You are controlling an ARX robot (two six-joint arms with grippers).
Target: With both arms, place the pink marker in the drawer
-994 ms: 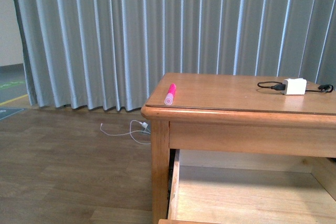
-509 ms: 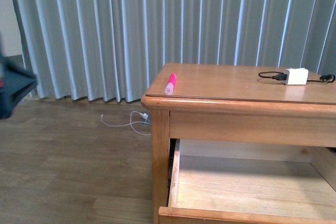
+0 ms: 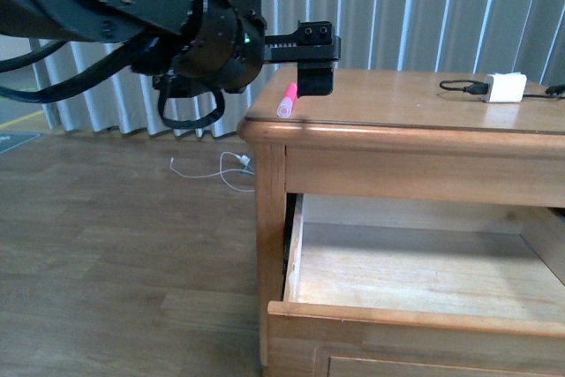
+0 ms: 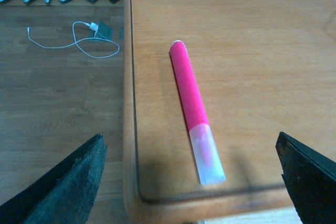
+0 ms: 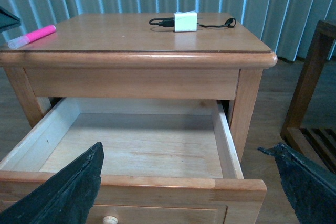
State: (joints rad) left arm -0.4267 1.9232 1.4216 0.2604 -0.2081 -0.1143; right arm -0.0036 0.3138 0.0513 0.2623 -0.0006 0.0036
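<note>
Front view: left arm [image 3: 177, 24] hangs at 10 o'clock over the table [image 3: 397, 94] corner, where the pink marker [image 3: 287, 101] lies at 12 o'clock. The drawer [image 3: 415, 317] stands pulled out at 5 o'clock.
Left wrist view: left gripper [image 4: 189, 145] is spread wide, with the marker between its fingers, untouched.
Right wrist view: right gripper [image 5: 186, 156] is wide and empty, facing the open drawer.
</note>
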